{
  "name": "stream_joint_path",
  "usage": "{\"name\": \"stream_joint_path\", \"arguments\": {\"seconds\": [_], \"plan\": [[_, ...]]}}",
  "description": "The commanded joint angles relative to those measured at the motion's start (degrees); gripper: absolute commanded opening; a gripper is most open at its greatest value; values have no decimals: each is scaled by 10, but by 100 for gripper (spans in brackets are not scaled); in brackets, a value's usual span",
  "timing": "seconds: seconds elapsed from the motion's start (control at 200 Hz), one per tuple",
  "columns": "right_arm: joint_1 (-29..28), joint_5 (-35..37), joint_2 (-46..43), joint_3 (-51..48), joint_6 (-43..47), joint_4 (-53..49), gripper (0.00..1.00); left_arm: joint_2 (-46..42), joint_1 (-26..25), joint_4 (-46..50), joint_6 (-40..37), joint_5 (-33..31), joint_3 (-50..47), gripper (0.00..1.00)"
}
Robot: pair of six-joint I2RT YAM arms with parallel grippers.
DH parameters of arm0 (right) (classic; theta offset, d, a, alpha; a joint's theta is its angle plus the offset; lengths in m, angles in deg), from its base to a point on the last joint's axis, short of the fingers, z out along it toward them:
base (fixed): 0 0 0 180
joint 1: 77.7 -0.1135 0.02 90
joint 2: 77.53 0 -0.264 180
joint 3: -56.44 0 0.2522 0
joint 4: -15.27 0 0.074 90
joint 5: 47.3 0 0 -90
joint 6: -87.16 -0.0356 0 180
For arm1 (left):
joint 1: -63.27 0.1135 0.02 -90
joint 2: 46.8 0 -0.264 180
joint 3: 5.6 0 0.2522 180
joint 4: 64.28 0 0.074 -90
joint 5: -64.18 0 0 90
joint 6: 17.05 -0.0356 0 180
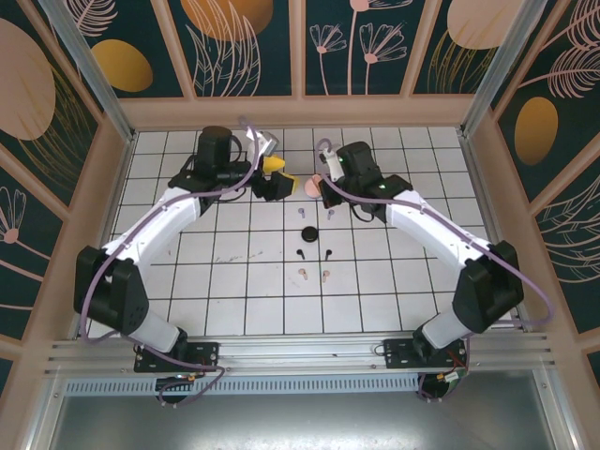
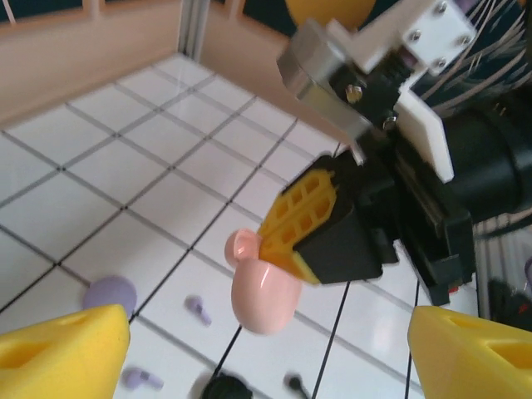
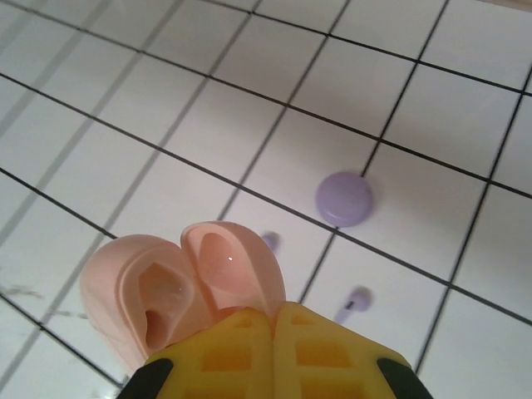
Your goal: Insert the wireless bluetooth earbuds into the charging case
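Note:
An open pink charging case hangs above the tiles, its lid swung up, with my right gripper shut on its hinge end. From the left wrist the same case shows under the right gripper's yellow fingers. My left gripper stands open just in front of the case with nothing between its fingers. From above, the left gripper and right gripper face each other over the case. On the floor lie lilac earbuds, black earbuds and pink earbuds.
A lilac disc lies on the tiles beside two lilac buds. A black disc sits between the lilac and black pairs. Wooden walls ring the white tiled floor.

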Motion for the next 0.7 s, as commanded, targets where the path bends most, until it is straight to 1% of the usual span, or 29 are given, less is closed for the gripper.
{"name": "stream_joint_path", "arguments": {"seconds": [0.0, 0.08, 0.155, 0.26, 0.43, 0.696], "plan": [[-2, 51, 20, 44, 87, -66, 0, 35, 0, 169, -100, 0, 50, 87], [1, 33, 28, 60, 118, -71, 0, 44, 0, 192, -115, 5, 57, 85], [5, -5, 34, 80, 139, -82, 0, 52, 0, 205, -124, 27, 61, 78], [6, -33, 43, 103, 150, -94, 0, 74, 0, 242, -145, 59, 81, 70], [0, -57, 48, 109, 154, -93, 0, 104, 0, 265, -158, 88, 110, 69], [-16, -80, 31, 111, 151, -91, 0, 132, 0, 301, -181, 121, 155, 69]]}}
